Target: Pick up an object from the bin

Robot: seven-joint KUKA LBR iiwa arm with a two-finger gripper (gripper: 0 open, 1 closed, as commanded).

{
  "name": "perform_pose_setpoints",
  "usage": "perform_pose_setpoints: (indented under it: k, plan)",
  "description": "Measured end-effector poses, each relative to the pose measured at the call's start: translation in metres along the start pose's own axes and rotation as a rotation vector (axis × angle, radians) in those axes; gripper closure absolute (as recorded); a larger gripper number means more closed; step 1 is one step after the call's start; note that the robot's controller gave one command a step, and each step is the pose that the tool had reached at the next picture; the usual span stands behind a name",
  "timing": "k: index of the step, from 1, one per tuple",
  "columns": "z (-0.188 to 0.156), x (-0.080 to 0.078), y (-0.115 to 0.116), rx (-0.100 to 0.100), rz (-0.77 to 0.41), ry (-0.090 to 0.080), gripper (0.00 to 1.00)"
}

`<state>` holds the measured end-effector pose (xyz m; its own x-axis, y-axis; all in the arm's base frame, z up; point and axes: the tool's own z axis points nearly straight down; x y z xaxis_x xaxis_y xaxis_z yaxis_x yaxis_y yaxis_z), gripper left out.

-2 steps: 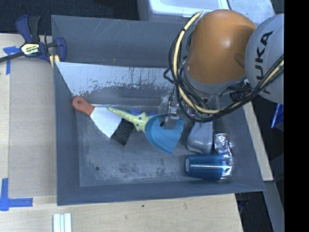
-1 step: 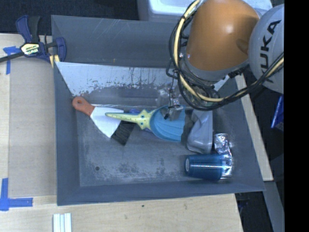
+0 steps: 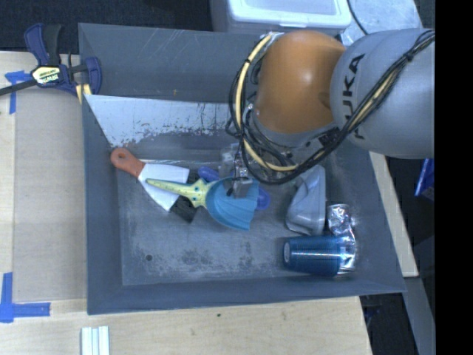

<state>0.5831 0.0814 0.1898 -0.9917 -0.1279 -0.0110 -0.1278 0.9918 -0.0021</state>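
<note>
The grey bin (image 3: 103, 272) holds a loose group of things. The arm (image 3: 384, 87) reaches in from the right, and its gripper (image 3: 238, 180) hangs low at the middle, right over a blue rounded plastic piece (image 3: 230, 210). I cannot tell whether the jaws are spread or pressed together. A dark blue cylinder (image 3: 316, 257) lies near right, with a grey lump (image 3: 307, 204) beyond it. To the left lie a white spatula (image 3: 164, 176), a yellow-green tool (image 3: 181, 189) and a small black piece (image 3: 183, 210).
</note>
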Motion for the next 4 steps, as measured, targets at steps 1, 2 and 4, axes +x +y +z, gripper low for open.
perform_pose_setpoints:
  k: [1,2,4]
  plan:
    - [0.071,0.000,0.002,0.000,0.032,0.006,1.00]
    - [0.050,0.005,0.005,0.000,0.036,0.016,1.00]
    - [0.098,-0.002,0.007,-0.001,-0.106,0.014,1.00]
